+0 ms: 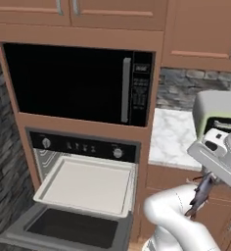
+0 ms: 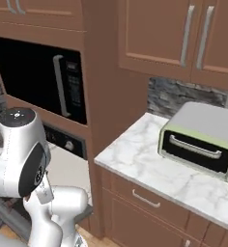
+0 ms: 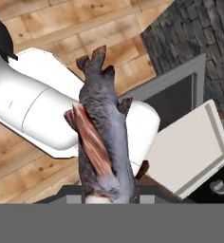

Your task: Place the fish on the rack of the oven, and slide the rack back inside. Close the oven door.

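Fish: a grey fish with a reddish-brown fin is held hanging tail-down from the gripper, well to the right of the oven, in front of the brown drawer fronts below the counter.
Gripper: the jaws are clamped on the head end of the fish; in the hand view the body is seen running straight away from the fingers, over the wooden floor and the arm's white link.
Rack: a pale off-white flat shelf is pulled out of the oven cavity and stands over the lowered door, bare on top.
Oven: it is built into the brown cabinetry at the left, with a dark control strip and round knobs above the open cavity.
Oven door: it is folded down flat, its black window facing up, below and nearer than the rack.
Microwave: a black unit with a vertical handle is set in the cabinetry directly above the oven.
Toaster oven: a green-and-grey unit is seen on the marble counter at the right, its door shut.
Cabinets: brown wall cabinets with metal handles are mounted above the counter.
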